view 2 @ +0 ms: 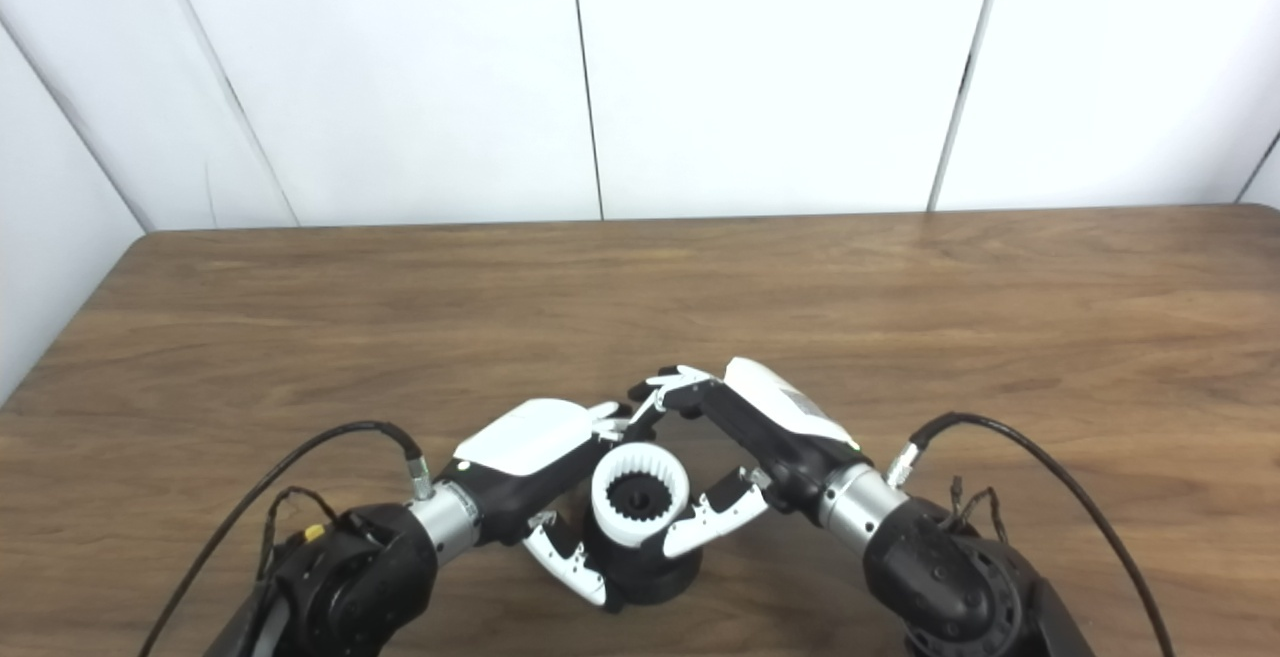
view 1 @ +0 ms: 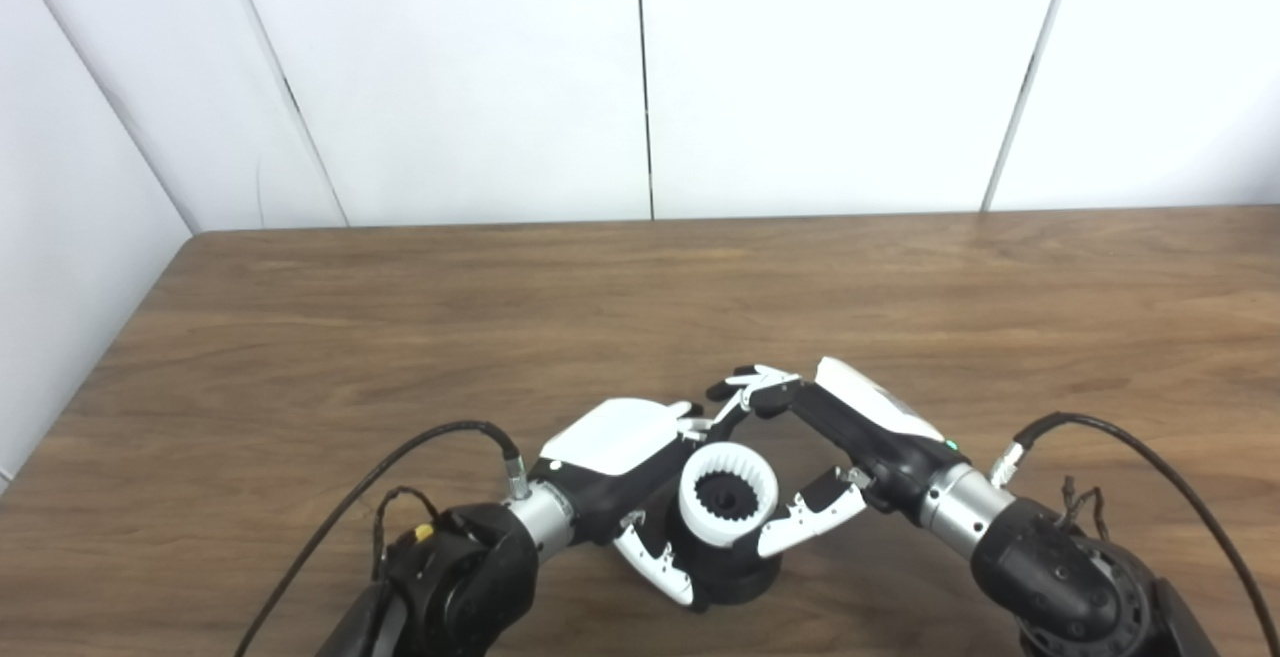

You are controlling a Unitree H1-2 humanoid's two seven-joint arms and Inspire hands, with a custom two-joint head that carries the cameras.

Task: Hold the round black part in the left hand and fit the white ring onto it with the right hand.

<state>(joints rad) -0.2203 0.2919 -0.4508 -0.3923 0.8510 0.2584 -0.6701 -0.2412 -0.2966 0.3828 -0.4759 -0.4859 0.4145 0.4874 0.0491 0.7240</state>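
Left hand (view 1: 622, 457) fingers wrapped around black part (view 1: 735, 577), right hand (view 1: 840, 437) fingers pinching white ring (view 1: 728, 493) seated on it

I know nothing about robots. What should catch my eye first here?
Near the front edge of the wooden table, two robot hands meet around a toothed white ring sitting on a round black part. The left hand grips the black part, while the right hand touches the ring.

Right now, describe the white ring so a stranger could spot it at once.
Find the wooden table and follow its near edge to where the left hand and right hand meet. Between them sits the white ring, on the round black part. It is the only toothed white hoop there, with a dark centre.
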